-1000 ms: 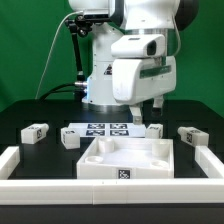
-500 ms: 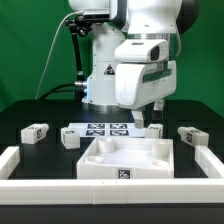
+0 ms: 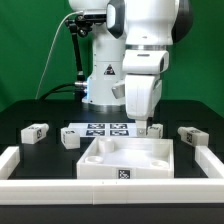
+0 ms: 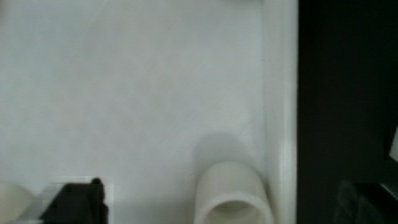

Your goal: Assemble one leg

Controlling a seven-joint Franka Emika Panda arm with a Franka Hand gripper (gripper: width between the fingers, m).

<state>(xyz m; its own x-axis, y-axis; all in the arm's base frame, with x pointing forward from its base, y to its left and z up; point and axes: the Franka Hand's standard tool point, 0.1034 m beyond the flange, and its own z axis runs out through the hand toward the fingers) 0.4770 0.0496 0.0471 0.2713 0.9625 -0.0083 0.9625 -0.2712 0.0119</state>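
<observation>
Pincer (image 3: 147, 121) low over leg (image 3: 154, 131), beside marker board (image 3: 100, 128); open, empty.

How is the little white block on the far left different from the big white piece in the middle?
The leg is small; the square piece is much bigger. The leg is an oblong block; the square piece is wide with raised corners. The leg lies at the exterior view's left; the square piece sits in the middle. Both are white, and each carries a black-and-white tag.
</observation>
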